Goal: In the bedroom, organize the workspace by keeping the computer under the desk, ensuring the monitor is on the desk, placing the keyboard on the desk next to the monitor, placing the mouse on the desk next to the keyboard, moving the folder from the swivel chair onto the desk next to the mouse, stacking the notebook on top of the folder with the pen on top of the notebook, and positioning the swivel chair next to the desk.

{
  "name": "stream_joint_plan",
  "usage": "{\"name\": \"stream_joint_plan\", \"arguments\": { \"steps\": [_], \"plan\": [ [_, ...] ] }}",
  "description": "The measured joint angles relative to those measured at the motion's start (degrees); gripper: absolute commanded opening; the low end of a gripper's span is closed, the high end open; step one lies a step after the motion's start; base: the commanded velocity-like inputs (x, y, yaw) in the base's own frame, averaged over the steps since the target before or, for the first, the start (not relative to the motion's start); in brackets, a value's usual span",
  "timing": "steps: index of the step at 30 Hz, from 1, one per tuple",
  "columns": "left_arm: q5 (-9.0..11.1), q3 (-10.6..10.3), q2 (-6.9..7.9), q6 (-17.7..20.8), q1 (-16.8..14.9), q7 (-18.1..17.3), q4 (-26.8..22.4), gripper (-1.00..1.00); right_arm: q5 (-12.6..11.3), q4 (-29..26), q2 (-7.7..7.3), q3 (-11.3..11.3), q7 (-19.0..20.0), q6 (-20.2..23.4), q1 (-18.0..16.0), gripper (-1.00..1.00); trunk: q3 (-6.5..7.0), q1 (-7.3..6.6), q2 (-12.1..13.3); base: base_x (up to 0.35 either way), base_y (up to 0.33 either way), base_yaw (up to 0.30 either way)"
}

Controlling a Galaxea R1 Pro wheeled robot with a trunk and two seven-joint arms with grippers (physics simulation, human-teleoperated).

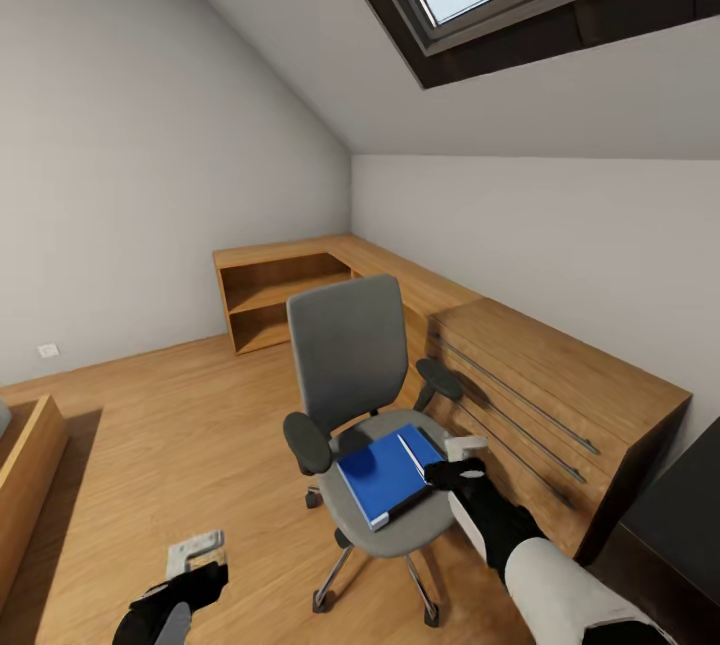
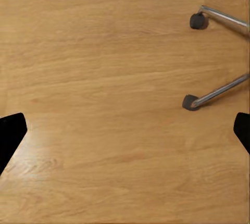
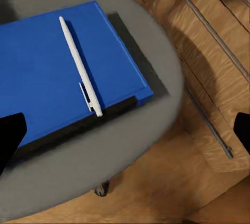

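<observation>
The grey swivel chair (image 1: 350, 355) stands mid-room on the wood floor. On its seat (image 3: 104, 166) lies the blue folder (image 1: 375, 475) (image 3: 47, 73), and the white pen (image 1: 412, 453) (image 3: 78, 65) rests on top of it. A dark strip shows under the folder's edge; I cannot tell what it is. My right gripper (image 1: 455, 460) (image 3: 126, 133) is open, just off the folder's right corner above the seat. My left gripper (image 1: 197, 555) (image 2: 125, 130) is open above bare floor, beside the chair's chrome legs (image 2: 219, 91). A corner of the black desk (image 1: 680, 505) shows at the lower right. Computer, monitor, keyboard and mouse are out of view.
A light wooden dresser (image 1: 560, 375) with long rail handles runs along the right wall, close behind the chair. A low open shelf unit (image 1: 275, 295) fills the far corner. A wooden furniture edge (image 1: 25, 455) juts in at the left. Open floor lies left of the chair.
</observation>
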Motion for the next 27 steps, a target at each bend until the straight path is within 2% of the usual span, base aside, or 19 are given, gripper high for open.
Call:
{"name": "stream_joint_plan", "arguments": {
  "steps": [1,3,4,7,11,20,27],
  "plan": [
    [1.0,1.1,-0.26,3.1,-0.3,1.5,-3.6,1.00,0.0,0.6,-0.02,0.0,0.7,2.4,-2.0,1.00,0.01,0.00,0.0,0.000,0.000,0.000],
    [2.5,2.0,-0.56,5.2,-0.5,2.5,-6.0,1.00,-0.1,1.0,-0.02,-0.1,1.1,4.4,-3.1,1.00,-0.01,0.00,0.0,0.000,0.000,0.000],
    [4.0,2.8,-0.79,6.4,-0.6,3.1,-7.5,1.00,0.0,1.3,0.03,0.0,1.4,5.8,-3.8,1.00,-0.01,0.00,0.0,0.000,0.000,0.000],
    [5.9,3.5,-0.99,7.6,-0.7,3.7,-8.9,1.00,0.0,1.6,0.07,0.1,1.7,7.1,-4.4,1.00,-0.01,0.00,0.0,0.000,0.000,0.000],
    [7.4,4.1,-1.08,8.4,-0.8,4.1,-10.0,1.00,0.1,1.9,0.08,0.1,2.3,8.2,-4.8,1.00,-0.01,0.00,0.0,0.000,0.000,0.000],
    [7.6,4.1,-1.00,8.3,-0.9,4.2,-10.3,1.00,0.2,5.4,-0.21,0.2,4.4,8.2,-5.0,1.00,-0.01,-0.03,0.0,0.241,0.000,0.000],
    [7.5,4.1,-1.01,8.2,-0.9,4.1,-10.3,1.00,0.3,6.1,-0.27,1.2,8.1,8.1,-5.0,1.00,-0.01,-0.03,0.0,0.318,0.000,0.000]
  ]
}}
